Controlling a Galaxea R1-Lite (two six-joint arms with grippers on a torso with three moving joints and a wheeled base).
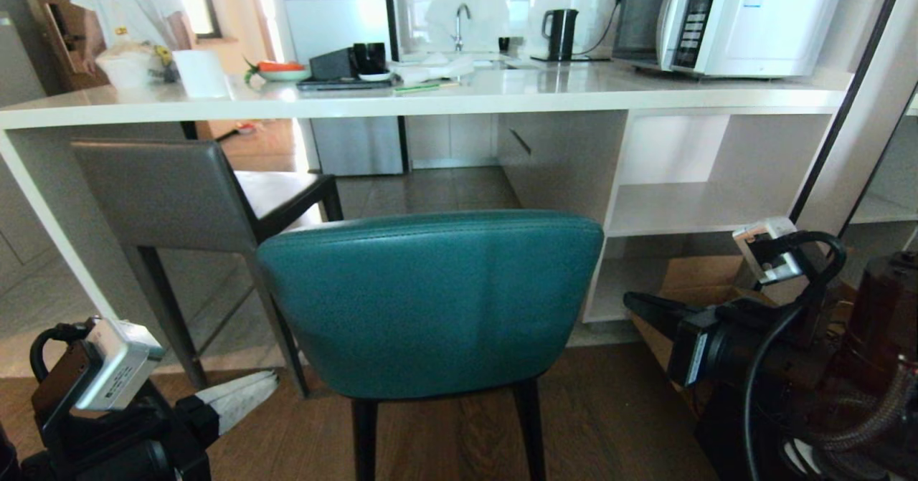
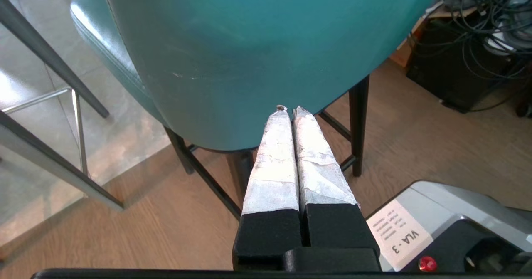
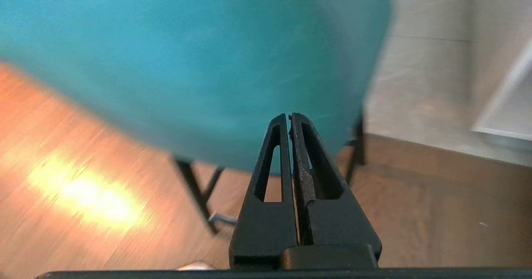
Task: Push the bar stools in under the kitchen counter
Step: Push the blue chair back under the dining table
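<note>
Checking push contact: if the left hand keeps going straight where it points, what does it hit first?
Most likely the teal stool's padded back. The left hand is shut and aims at its lower part; the gap is hard to judge.

Up top: microwave (image 1: 724,18) far right, black kettle (image 1: 560,34) beside it, faucet (image 1: 461,25) behind, 2 black mugs (image 1: 369,57), possibly carrots on plate (image 1: 281,72).

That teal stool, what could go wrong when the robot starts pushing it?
Both the left gripper and right gripper are shut and aimed low on the teal stool's back, so it might twist or tip on its thin legs rather than slide. The grey stool stands close on its left; a skewed push could knock them together under the kitchen counter.
</note>
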